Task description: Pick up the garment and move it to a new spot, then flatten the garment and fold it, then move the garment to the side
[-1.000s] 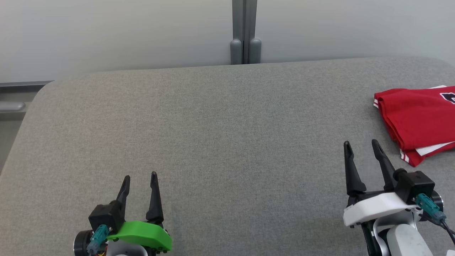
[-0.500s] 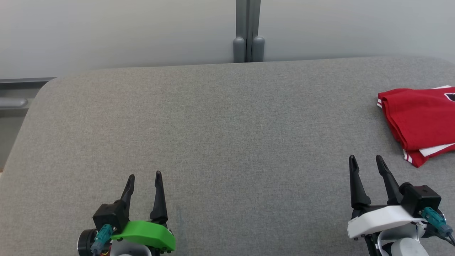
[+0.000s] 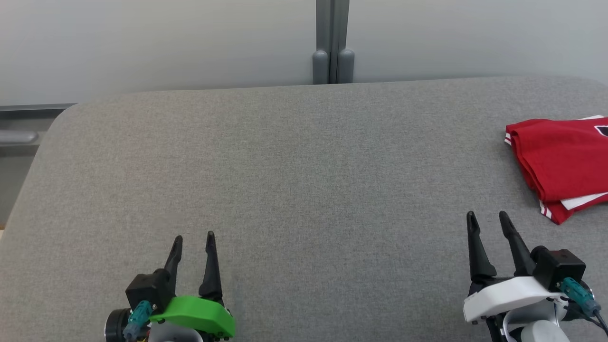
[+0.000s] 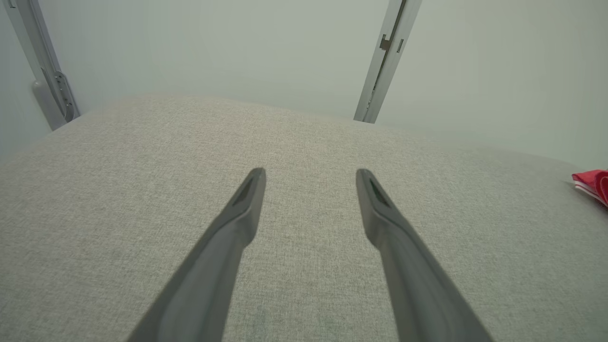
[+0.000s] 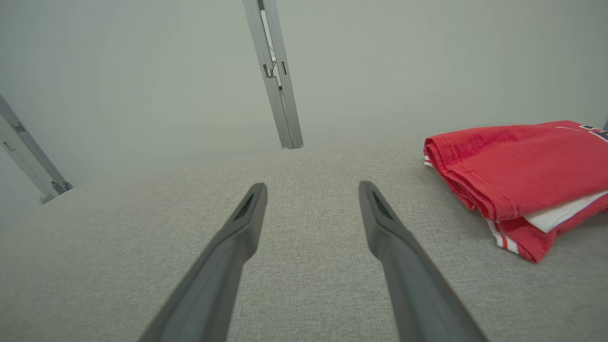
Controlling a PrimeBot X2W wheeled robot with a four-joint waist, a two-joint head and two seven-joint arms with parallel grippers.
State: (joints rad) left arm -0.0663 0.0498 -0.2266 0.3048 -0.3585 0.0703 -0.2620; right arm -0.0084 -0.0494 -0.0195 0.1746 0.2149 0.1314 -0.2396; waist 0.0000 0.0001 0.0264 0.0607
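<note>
The garment [image 3: 565, 161] is red with white trim, folded into a flat stack at the right edge of the grey fabric table [image 3: 304, 180]. It also lies at the right in the right wrist view [image 5: 522, 166], and a red corner [image 4: 593, 183] shows at the far right of the left wrist view. My right gripper [image 3: 488, 218] hovers open and empty near the front right, just left of and in front of the garment. My left gripper [image 3: 194, 237] stands open and empty at the front left, far from it.
A pale wall with a grey vertical post [image 3: 332, 42] runs behind the table's far edge. The table's rounded far-left corner [image 3: 71, 111] borders a grey rail [image 3: 19, 137]. Bare grey cloth spreads between the two grippers.
My right gripper has sunk a little and the left has hardly moved, both still open. The camera shifted slightly, so the garment sits a bit further right in view.
</note>
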